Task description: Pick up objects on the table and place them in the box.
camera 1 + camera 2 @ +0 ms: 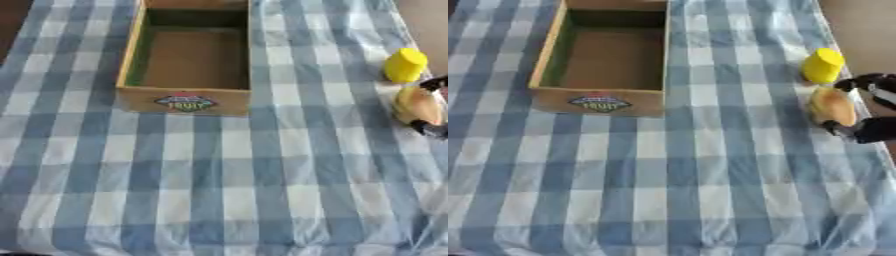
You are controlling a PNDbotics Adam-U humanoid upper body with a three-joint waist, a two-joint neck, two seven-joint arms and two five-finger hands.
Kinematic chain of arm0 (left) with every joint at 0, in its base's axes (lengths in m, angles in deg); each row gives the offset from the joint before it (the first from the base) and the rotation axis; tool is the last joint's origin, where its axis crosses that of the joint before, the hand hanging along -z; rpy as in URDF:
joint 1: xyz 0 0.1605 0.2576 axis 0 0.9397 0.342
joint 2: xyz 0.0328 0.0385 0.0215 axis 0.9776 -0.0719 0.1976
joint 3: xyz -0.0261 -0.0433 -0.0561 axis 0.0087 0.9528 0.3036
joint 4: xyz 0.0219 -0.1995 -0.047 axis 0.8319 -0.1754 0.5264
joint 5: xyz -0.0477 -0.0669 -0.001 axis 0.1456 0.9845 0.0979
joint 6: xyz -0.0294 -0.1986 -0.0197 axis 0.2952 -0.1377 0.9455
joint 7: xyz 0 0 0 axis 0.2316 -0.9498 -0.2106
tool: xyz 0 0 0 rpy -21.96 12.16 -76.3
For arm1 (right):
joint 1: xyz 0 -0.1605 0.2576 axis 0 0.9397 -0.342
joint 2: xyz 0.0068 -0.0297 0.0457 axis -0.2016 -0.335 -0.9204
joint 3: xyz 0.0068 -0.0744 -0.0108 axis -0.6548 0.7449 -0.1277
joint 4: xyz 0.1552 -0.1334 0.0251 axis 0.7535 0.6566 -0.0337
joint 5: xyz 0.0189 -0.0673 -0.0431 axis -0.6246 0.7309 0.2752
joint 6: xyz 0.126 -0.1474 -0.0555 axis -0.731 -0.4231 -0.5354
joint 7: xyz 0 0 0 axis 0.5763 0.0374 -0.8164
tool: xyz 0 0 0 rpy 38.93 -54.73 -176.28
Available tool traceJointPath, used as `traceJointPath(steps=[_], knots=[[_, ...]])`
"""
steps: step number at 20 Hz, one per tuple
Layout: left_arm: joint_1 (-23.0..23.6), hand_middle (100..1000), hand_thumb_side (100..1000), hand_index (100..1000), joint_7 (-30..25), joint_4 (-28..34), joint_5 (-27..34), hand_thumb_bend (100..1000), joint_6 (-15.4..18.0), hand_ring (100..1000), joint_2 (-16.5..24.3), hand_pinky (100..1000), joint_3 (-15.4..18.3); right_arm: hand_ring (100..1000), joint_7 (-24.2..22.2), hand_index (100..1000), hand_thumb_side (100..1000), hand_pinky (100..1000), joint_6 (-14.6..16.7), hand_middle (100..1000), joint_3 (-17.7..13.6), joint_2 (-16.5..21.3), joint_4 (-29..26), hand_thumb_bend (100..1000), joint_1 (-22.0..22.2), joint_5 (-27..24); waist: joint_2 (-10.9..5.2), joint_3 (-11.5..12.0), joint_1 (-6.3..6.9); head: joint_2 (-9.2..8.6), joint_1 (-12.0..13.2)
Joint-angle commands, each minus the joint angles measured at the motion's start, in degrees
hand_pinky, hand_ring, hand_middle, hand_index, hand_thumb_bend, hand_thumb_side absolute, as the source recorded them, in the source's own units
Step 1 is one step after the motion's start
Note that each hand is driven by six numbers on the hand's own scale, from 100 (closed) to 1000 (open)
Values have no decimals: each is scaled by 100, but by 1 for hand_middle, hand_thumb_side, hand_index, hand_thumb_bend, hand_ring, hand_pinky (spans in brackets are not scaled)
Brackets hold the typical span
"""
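Cardboard box (pixel 131 55) stood open-topped on blue checked tablecloth (pixel 219 190), interior showing nothing inside. Right of box, well apart: yellow cylinder (pixel 823 65) upright. Just nearer than cylinder: tan rounded object (pixel 833 106) lying on cloth. Right hand (pixel 874 129) came in from side away from box, dark fingers (pixel 859 81) curled around tan object at both ends, probably set for lift toward box. Left hand absent from both views.
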Motion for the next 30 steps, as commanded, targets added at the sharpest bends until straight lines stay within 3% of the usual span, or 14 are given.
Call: traceJointPath(steps=[1, 3, 7, 9, 12, 13, 14, 16, 25, 30], knots=[[-63, 698, 470, 737, -24, 92, 25, 146, 5, 760, 36, 731, -11, 957, -87, 929, 562, 874, 23, 809, 33, 109, 130, 366, -147, 53, -73, 17, 4, -66, -32], [-63, 698, 470, 737, -28, 92, 27, 146, 6, 760, 25, 732, -13, 944, -77, 908, 519, 869, 18, 776, 74, 76, 225, 384, -223, 61, -65, 32, 6, -69, -39], [-68, 698, 474, 738, -31, 92, 34, 144, 8, 761, 10, 732, -19, 875, 78, 849, 325, 841, -99, 693, 113, 16, 351, 486, -328, 104, -53, 40, -5, -63, -38], [-77, 699, 474, 739, -39, 92, 37, 144, 11, 761, 0, 732, -26, 842, 129, 818, 207, 827, -175, 657, 153, -5, 425, 494, -382, 166, -52, 52, -11, -61, -36], [-73, 700, 476, 739, -43, 92, 41, 143, 10, 763, -6, 732, -25, 817, 244, 779, 100, 813, -280, 623, 170, -44, 500, 314, -448, 182, -53, 74, -14, -62, -34], [-67, 700, 477, 739, -45, 92, 42, 143, 8, 763, -10, 732, -26, 814, 298, 777, 176, 812, -303, 625, 159, -54, 484, 184, -458, 124, -54, 77, -15, -60, -30], [-61, 701, 479, 740, -49, 92, 41, 142, 6, 763, -13, 732, -26, 813, 347, 772, 100, 810, -320, 626, 142, -56, 443, 171, -457, 47, -53, 76, -16, -58, -27], [-56, 702, 477, 741, -51, 92, 39, 142, 4, 764, -14, 734, -22, 817, 395, 781, 100, 809, -333, 639, 67, -41, 259, 100, -442, -103, -52, 65, -17, -54, -13], [-49, 707, 480, 744, -100, 92, 15, 142, -9, 769, 6, 738, -9, 800, 280, 765, 100, 804, -523, 620, -493, 215, -1085, 100, -413, -383, -74, 6, -39, -39, 32], [-59, 708, 476, 745, -111, 92, 13, 144, -5, 770, 23, 739, -12, 792, 184, 759, 100, 802, -474, 613, -558, 401, -1765, 100, -732, -594, -101, 30, -49, -59, 18]])
